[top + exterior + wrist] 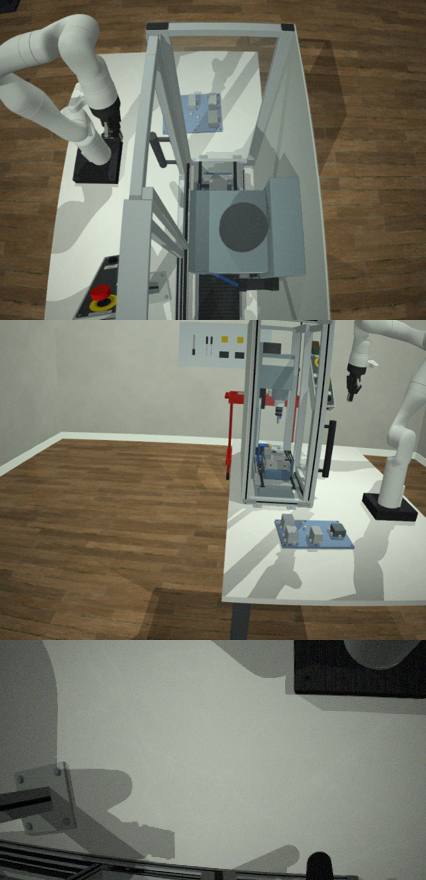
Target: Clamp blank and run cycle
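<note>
the gripper (350,397) hangs high above the worktop (395,561), fingers pressed together on nothing, pointing down beside the guard (250,423). the black door handle (329,448) is just below it, nearer the guard. a grey block (279,457) sits in the vise inside. well below, toward the worktop's front, the blue plate (343,542) carries three grey blocks and the dark master (337,529).

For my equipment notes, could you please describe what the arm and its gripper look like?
The arm is glossy white, built of rounded tubular segments with thin seam lines. It stands on a black square base. The gripper is black with slim dark jaws. No cables or markings are visible.
</note>
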